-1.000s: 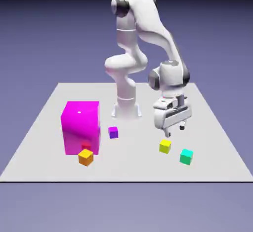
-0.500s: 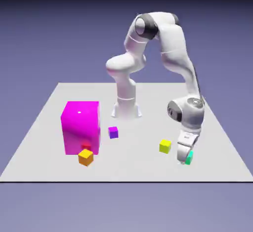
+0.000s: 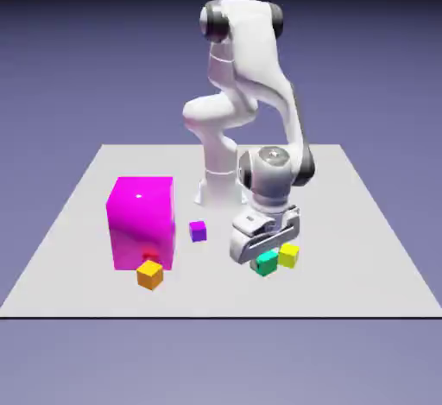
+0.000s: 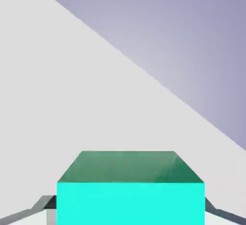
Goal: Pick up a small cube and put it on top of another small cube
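Now clamped on the teal cube [image 3: 267, 263]: gripper [image 4: 130, 214], one finger to each side of it. In the hand view the cube sits large at the bottom edge, a bright face toward the camera and a darker green face beyond, a fingertip [image 4: 50, 205] against its side. Pale tabletop [image 4: 72, 99] behind it, cut by a slanting edge, blue-violet backdrop past that.

Exterior view: teal cube low under the hand, just beside the yellow cube [image 3: 289, 256], on that one's left as the exterior view has it. Whether the two touch, or whether the teal one clears the table, cannot tell. Yellow cube on the table, nothing stacked on it.

Arm [image 3: 259, 58] bent over from its base, hand tilted. Toward the exterior view's left: purple cube [image 3: 198, 231], then the big magenta block [image 3: 143, 224], upright, with the orange cube [image 3: 150, 275] near its front lower edge.
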You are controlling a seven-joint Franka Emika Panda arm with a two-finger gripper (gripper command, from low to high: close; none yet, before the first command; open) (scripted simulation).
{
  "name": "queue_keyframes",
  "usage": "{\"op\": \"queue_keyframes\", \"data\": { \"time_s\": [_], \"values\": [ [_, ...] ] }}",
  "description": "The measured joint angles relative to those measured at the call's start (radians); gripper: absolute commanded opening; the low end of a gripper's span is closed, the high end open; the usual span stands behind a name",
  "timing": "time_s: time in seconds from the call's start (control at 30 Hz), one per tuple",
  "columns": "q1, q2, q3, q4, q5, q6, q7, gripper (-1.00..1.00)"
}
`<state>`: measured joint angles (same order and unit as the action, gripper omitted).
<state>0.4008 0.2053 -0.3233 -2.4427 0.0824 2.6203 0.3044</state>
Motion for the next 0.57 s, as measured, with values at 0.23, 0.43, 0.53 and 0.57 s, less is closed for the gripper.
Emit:
{"op": "queue_keyframes", "data": {
  "time_s": [0.23, 0.43, 0.53, 0.57],
  "values": [
    [-0.253, -0.075, -0.121, -0.049, -0.001, -0.030, 0.030, -1.00],
    [-0.399, 0.046, -0.061, -0.055, 0.127, 0.085, -0.052, -1.00],
    [-0.426, 0.100, -0.026, -0.051, 0.174, 0.131, -0.087, 1.00],
    [-0.426, 0.100, -0.026, -0.051, 0.174, 0.131, -0.087, 1.00]
  ]
}}
